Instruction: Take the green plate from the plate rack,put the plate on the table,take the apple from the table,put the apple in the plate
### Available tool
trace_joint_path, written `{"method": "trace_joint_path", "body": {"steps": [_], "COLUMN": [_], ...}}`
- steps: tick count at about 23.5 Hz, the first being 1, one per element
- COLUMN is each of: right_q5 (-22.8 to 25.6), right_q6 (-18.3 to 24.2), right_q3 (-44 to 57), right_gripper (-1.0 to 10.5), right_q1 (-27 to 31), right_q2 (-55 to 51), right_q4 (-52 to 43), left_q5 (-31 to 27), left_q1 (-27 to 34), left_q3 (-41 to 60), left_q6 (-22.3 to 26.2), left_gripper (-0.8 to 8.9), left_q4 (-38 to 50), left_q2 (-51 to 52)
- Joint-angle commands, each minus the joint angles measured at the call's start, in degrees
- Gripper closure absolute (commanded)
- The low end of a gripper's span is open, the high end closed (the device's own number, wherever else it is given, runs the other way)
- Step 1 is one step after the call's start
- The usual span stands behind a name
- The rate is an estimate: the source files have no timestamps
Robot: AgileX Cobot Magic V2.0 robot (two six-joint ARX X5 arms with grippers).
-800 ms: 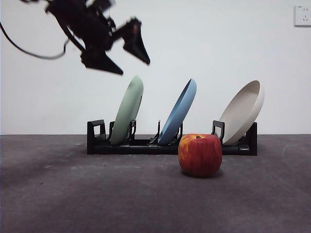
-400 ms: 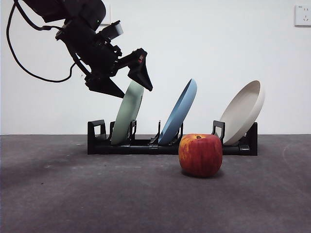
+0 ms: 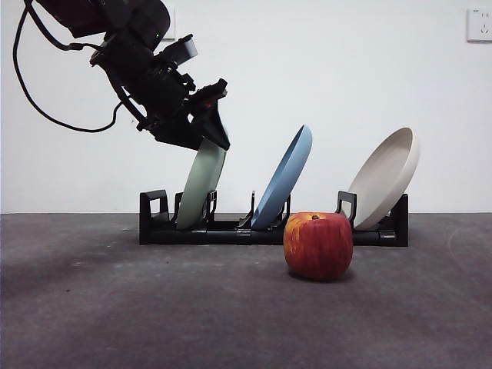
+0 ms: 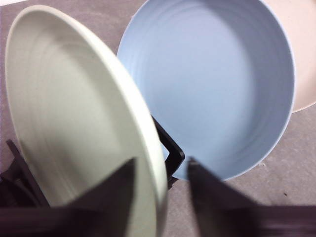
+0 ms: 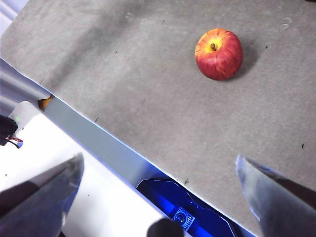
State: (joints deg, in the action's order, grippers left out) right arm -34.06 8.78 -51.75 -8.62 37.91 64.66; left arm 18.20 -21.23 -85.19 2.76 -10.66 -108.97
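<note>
Straddling the green plate rim, left end effector parted, dark grey table, white wall, right end effector wide, empty.

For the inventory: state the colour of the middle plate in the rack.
Light blue middle plate, clearest in the left wrist view.

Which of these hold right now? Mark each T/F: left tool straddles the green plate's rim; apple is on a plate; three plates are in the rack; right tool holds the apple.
1. The left tool straddles the rim of the green plate: true.
2. The apple is on a plate: false, it sits on the table.
3. Three plates stand in the plate rack: true.
4. The right tool holds the apple: false, it is open and apart from it.
</note>
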Motion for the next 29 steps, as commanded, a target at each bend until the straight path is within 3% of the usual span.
{"method": "trace_joint_path", "body": {"steps": [1, 10, 21, 25, 29], "right_q5": [-0.1, -0.1, -0.1, -0.1, -0.1], "right_q6": [-0.3, -0.3, -0.3, -0.3, -0.3], "right_q3": [-0.1, -0.1, -0.1, -0.1, -0.1], "right_gripper": [2.6, 2.6, 2.6, 2.6, 2.6], "right_q1": [-0.1, -0.1, -0.1, -0.1, -0.1], "right_q2": [0.0, 0.0, 0.0, 0.0, 0.0], "right_q4": [-0.2, -0.2, -0.2, -0.2, -0.2], "left_q5": [0.8, 1.8, 1.7, 1.7, 1.1], "left_q1": [-0.2, 0.3, 0.4, 0.2, -1.3], "left_q3": [-0.2, -0.4, -0.4, -0.4, -0.4], "left_q6": [-0.8, -2.8, -3.0, -2.2, 2.8], "left_gripper": [8.20, 8.20, 8.20, 8.20, 8.20], "left_q4": [0.0, -1.3, -3.5, -9.1, -18.8], "left_q2": [-0.7, 0.7, 10.3, 15.8, 22.0]}}
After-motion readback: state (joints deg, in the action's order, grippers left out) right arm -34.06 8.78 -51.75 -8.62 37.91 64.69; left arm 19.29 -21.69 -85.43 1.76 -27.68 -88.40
